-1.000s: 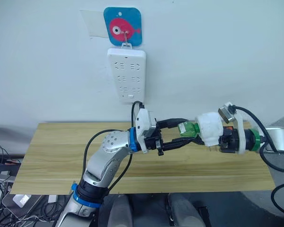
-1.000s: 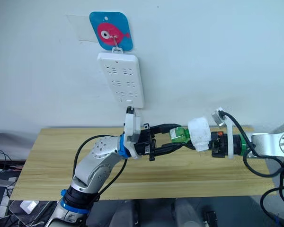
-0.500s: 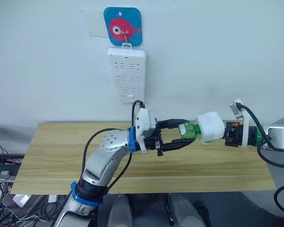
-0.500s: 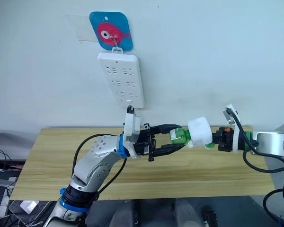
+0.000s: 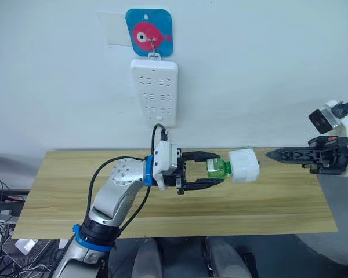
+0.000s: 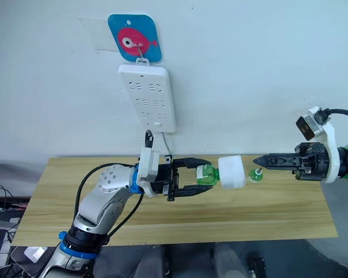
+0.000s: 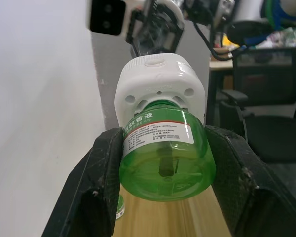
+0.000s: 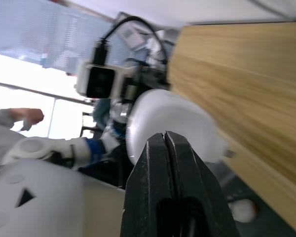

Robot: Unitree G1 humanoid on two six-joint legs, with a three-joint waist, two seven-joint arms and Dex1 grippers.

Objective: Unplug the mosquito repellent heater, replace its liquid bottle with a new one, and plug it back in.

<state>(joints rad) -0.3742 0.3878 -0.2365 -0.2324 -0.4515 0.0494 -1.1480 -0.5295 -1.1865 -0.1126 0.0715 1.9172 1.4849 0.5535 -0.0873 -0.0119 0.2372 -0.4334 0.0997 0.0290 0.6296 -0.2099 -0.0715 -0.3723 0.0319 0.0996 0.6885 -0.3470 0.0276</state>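
My left gripper [image 5: 216, 171] is shut on a green liquid bottle [image 5: 218, 168], held sideways above the wooden table [image 5: 75, 191]. In the left wrist view the bottle [image 7: 165, 158] sits clamped between the black fingers [image 7: 96, 190]. The white mosquito repellent heater [image 5: 244, 165] is still fitted on the bottle's neck [image 7: 160, 84]. My right gripper [image 5: 271, 154] is shut on nothing and hangs in the air to the right of the heater, a short gap away, pointing at it. Another small green bottle [image 6: 256, 174] stands on the table between the heater and the right gripper.
A long white power strip [image 5: 154, 91] hangs on the wall from a blue hook plate with a pink fish [image 5: 149, 32], above and behind my left gripper. The table's right end [image 5: 322, 208] lies under my right arm.
My right gripper has drawn back from the heater to the right, fingers shut. My left gripper has shifted slightly left, keeping the bottle with the heater on it.
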